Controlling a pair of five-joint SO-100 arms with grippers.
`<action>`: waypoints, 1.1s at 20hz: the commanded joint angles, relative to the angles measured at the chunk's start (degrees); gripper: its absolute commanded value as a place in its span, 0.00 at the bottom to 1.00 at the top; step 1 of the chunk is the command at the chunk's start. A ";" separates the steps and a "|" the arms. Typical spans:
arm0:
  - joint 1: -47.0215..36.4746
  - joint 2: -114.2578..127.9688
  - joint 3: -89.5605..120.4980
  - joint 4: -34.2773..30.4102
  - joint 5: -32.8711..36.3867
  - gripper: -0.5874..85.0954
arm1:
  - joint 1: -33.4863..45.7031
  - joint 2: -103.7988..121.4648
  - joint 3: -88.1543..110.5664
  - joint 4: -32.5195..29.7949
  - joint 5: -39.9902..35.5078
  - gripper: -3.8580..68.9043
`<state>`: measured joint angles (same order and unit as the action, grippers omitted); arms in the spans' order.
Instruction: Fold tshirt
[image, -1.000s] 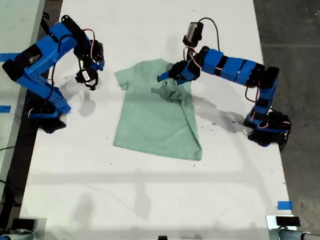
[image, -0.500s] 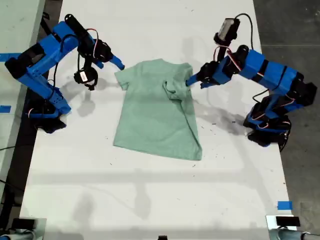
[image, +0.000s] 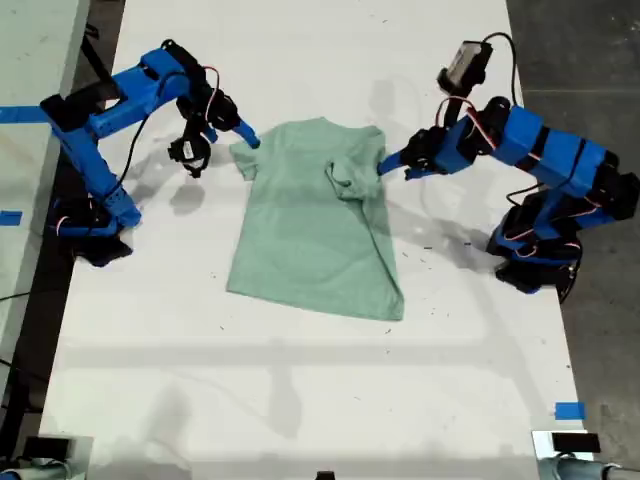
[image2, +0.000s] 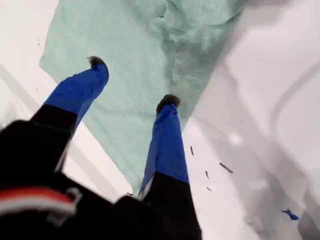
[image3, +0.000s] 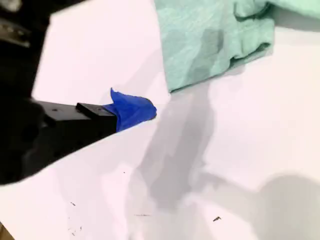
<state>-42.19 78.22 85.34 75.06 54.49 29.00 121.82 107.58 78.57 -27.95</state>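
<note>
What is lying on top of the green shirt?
One sleeve of the tshirt is folded over onto its chest, bunched. My open first gripper hovers above it. What is under that fold is covered.

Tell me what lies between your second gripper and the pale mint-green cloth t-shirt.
Only bare white table separates my second gripper from the mint-green t-shirt, seen in the second wrist view.

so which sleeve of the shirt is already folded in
The sleeve on the exterior view's right, bunched inward on the tshirt. The other sleeve lies flat, spread out on the table.
</note>
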 joint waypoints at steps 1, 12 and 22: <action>-2.29 -5.71 -4.39 -3.52 1.05 0.40 | -1.41 3.52 0.00 -1.58 1.14 0.33; -1.76 -24.17 -19.69 -0.70 -0.53 0.01 | -1.23 12.48 9.05 -2.37 3.16 0.31; 1.05 -1.67 -23.82 7.73 -2.02 0.01 | -0.97 13.80 10.99 -2.46 3.60 0.28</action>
<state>-43.42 68.91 66.27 81.65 53.61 28.21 133.51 118.74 78.05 -25.05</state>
